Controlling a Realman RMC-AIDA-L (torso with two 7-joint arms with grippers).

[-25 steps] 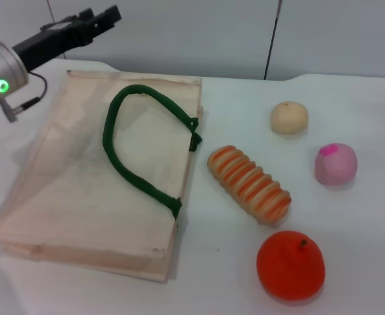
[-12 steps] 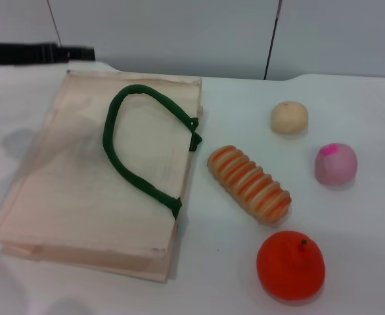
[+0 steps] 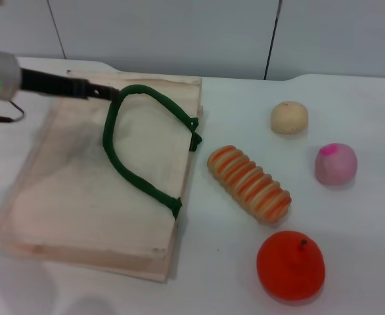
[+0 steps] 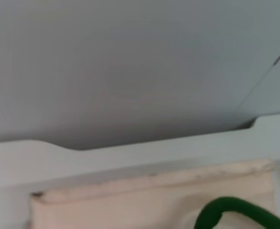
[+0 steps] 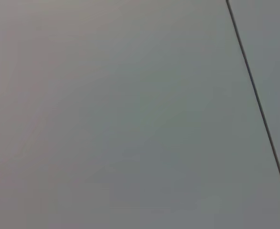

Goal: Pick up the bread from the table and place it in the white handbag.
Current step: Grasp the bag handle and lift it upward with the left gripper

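Note:
The bread point(image 3: 249, 184), an orange and cream striped loaf, lies on the white table point(image 3: 363, 230) just right of the white handbag point(image 3: 67, 190). The handbag lies flat, with its dark green handle point(image 3: 130, 164) looped on top. My left gripper point(image 3: 104, 92) reaches in from the left over the bag's far edge, its tip at the top of the handle loop. The left wrist view shows the bag's far edge point(image 4: 130, 195) and a bit of the handle point(image 4: 235, 214). My right gripper is out of view; its wrist view shows only a grey wall.
A small round tan bun point(image 3: 289, 117), a pink ball point(image 3: 336, 163) and an orange fruit point(image 3: 291, 265) lie right of the bread. A grey wall stands behind the table.
My left arm has swung down from the upper left and in over the bag's far edge, its tip now at the green handle. The bread has not moved.

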